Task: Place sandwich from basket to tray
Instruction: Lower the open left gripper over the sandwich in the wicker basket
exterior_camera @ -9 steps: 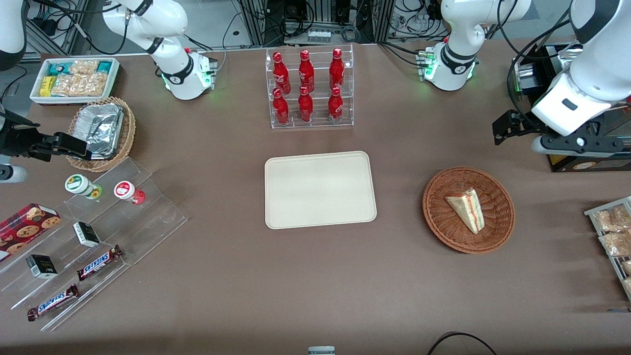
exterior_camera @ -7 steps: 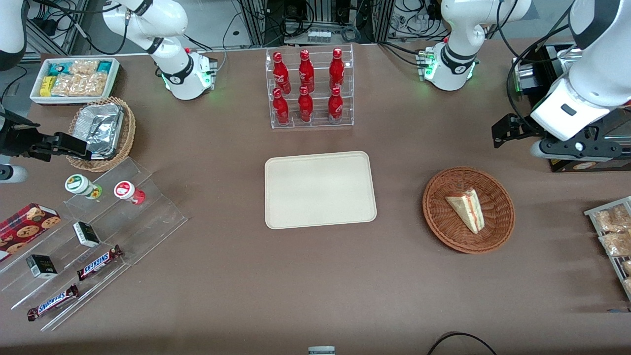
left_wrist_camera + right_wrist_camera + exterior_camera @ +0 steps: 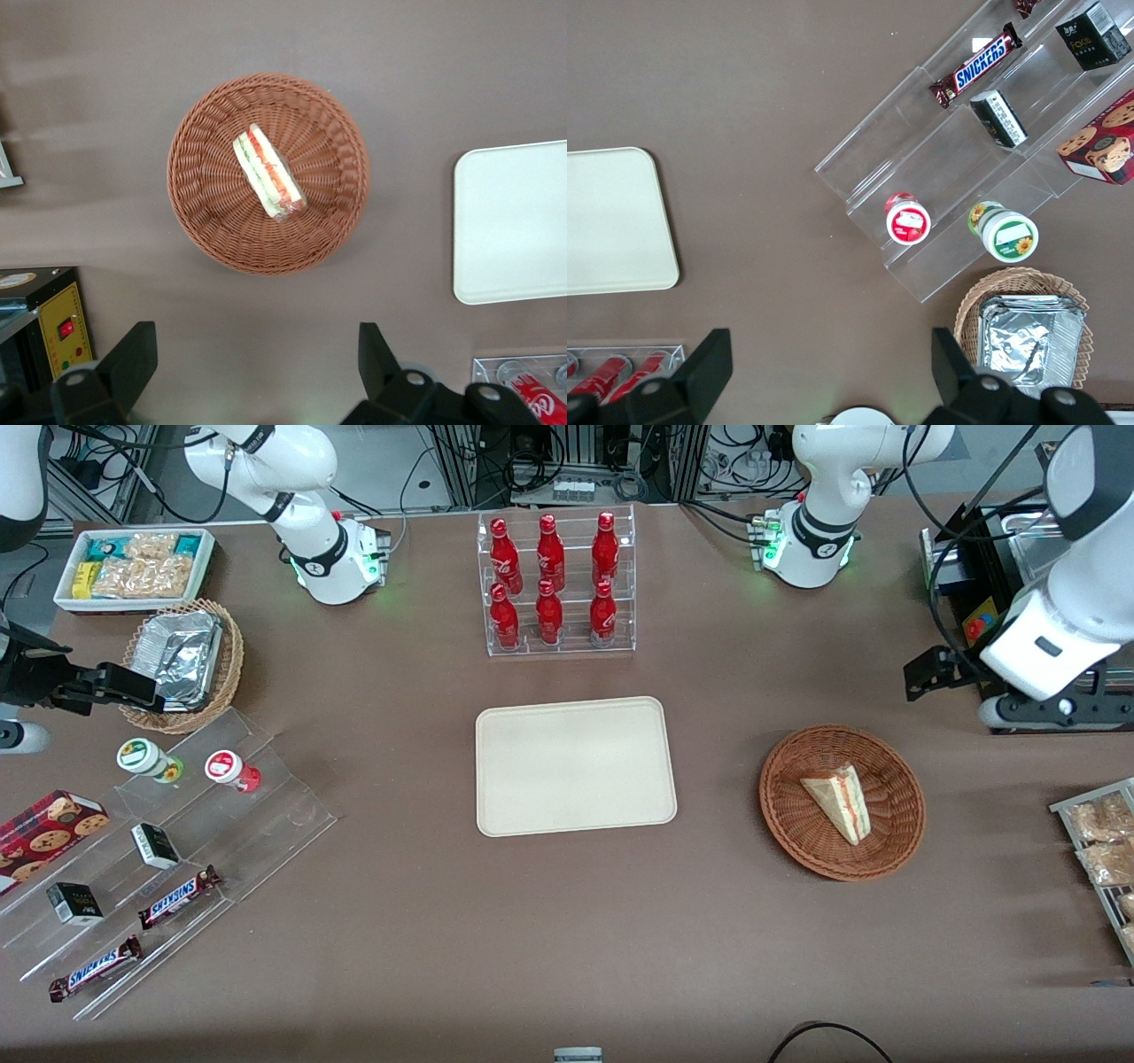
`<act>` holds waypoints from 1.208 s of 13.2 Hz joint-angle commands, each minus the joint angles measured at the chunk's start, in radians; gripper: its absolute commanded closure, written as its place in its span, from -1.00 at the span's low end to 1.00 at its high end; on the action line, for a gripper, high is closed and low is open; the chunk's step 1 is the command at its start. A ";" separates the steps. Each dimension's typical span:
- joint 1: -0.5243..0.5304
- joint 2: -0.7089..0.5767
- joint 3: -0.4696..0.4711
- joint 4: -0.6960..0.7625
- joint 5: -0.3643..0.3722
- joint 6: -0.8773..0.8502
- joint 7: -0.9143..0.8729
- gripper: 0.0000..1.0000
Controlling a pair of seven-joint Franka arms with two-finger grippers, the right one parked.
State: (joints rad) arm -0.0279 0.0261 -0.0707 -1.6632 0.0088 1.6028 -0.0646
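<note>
1. We see the sandwich lying in the reddish-brown basket, on its side, its red and green filling edge turned up toward the wrist camera.
2. The basket sits on the brown bench, toward the working arm's end, well apart from the cream tray.
3. The tray carries nothing and lies nearer the front camera than the rack of red bottles.
4. Our claw hangs released above the bench, its two fingers spread wide and holding nothing.
5. In the front view the claw is up off the bench, farther from the camera than the basket and not over it.
</note>
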 commanded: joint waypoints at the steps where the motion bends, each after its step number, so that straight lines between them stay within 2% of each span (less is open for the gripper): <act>1: 0.008 0.000 0.009 -0.132 0.007 0.141 -0.007 -1.00; 7: 0.008 0.023 0.022 -0.415 0.007 0.533 -0.246 -1.00; 10: 0.000 0.070 0.019 -0.478 0.008 0.646 -0.375 -1.00; 16: -0.004 0.146 0.015 -0.546 0.008 0.799 -0.414 -1.00</act>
State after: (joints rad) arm -0.0240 0.1641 -0.0538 -2.1949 0.0089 2.3694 -0.4419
